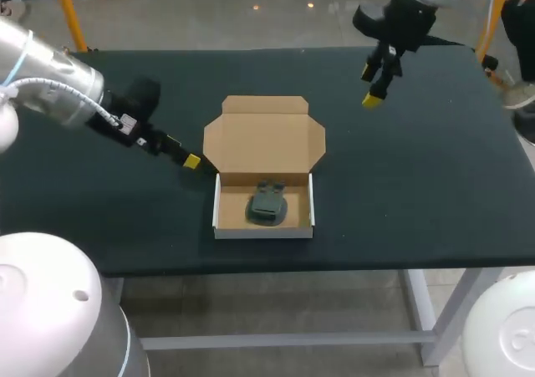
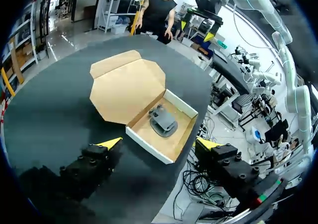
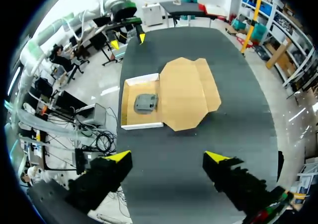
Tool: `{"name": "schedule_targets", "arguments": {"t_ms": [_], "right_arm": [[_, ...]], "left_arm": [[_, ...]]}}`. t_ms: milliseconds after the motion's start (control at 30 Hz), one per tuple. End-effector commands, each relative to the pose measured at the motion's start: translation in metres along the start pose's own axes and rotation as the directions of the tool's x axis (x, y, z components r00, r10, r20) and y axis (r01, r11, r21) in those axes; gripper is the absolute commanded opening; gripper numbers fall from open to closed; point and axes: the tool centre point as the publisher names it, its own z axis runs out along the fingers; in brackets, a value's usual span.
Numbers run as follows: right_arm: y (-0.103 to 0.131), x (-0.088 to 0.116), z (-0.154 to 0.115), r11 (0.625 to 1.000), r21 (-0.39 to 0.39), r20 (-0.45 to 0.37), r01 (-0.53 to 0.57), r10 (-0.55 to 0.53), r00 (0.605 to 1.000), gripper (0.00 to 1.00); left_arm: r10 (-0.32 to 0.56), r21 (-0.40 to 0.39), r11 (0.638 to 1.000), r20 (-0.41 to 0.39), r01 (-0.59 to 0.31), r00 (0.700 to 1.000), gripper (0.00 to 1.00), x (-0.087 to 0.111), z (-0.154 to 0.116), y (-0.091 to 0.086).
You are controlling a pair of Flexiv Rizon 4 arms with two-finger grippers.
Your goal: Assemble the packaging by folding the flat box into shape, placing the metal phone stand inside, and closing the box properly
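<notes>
The dark grey metal phone stand [image 1: 267, 208] sits in the white-walled brown cardboard box [image 1: 263, 231], whose lid [image 1: 264, 139] lies flat open behind it. The left fingers [image 1: 191, 161], spread wide and empty, hover just beside the lid's left edge. The right fingers [image 1: 370, 100], likewise open and empty, hang well apart.
</notes>
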Motion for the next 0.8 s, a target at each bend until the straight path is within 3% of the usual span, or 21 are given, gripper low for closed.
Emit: {"name": "schedule_targets", "arguments": {"t_ms": [33,167,433,800], "right_arm": [[0.012,-0.007,0.001,1.0,0.029,-0.028,0.003,-0.002,1.0,1.0],[0.021,-0.011,0.0,0.999,0.045,-0.018,0.007,-0.006,1.0,1.0],[0.036,-0.017,-0.003,0.997,0.076,0.005,0.008,-0.008,1.0,1.0],[0.046,-0.02,-0.002,0.996,0.086,0.003,0.014,-0.015,1.0,1.0]], "left_arm": [[0.004,0.038,0.999,-0.134,0.001,0.991,1.0,-0.024,0.003,0.002],[0.0,0.061,0.998,-0.19,0.012,0.982,1.0,-0.039,0.006,-0.001],[-0.067,0.074,0.994,-0.224,0.085,0.972,1.0,-0.075,0.018,-0.005],[-0.023,0.113,0.992,-0.243,0.052,0.97,1.0,-0.109,0.037,-0.01]]}}
